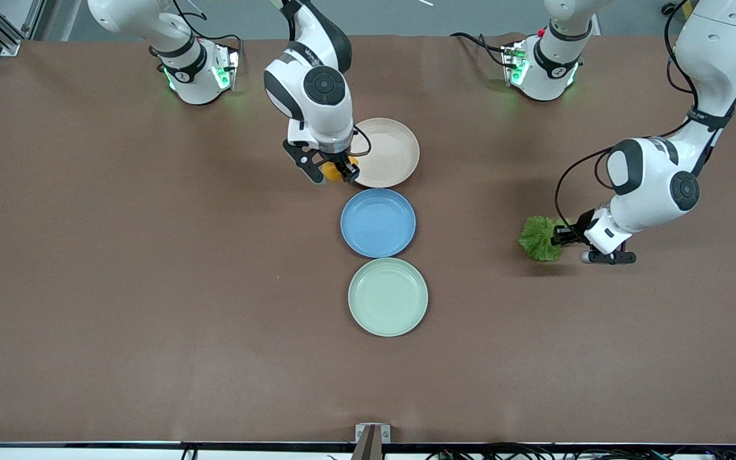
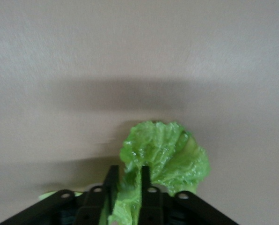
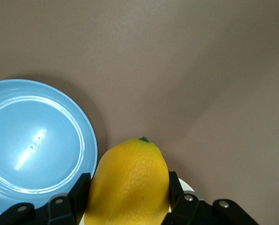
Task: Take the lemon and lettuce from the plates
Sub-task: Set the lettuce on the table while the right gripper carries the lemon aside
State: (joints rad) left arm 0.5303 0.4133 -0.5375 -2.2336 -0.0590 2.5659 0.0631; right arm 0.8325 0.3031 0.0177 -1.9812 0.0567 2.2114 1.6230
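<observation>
The lettuce (image 1: 539, 238), a crinkled green leaf, lies on the bare table toward the left arm's end, off the plates. My left gripper (image 1: 561, 237) is low at its stem end. In the left wrist view the left gripper (image 2: 128, 180) is open, its fingers a little apart with the lettuce (image 2: 165, 154) running between them. My right gripper (image 1: 333, 174) is shut on the yellow lemon (image 1: 333, 171), beside the rim of the beige-pink plate (image 1: 400, 144). The right wrist view shows the lemon (image 3: 130, 180) filling the right gripper (image 3: 129, 187). The mint plate (image 1: 388, 297) lies nearest the front camera.
A blue plate (image 1: 377, 222) lies between the beige-pink and mint plates, and shows beside the lemon as the blue plate (image 3: 32, 145) in the right wrist view. All three plates hold nothing. Brown tabletop spreads wide toward both arms' ends.
</observation>
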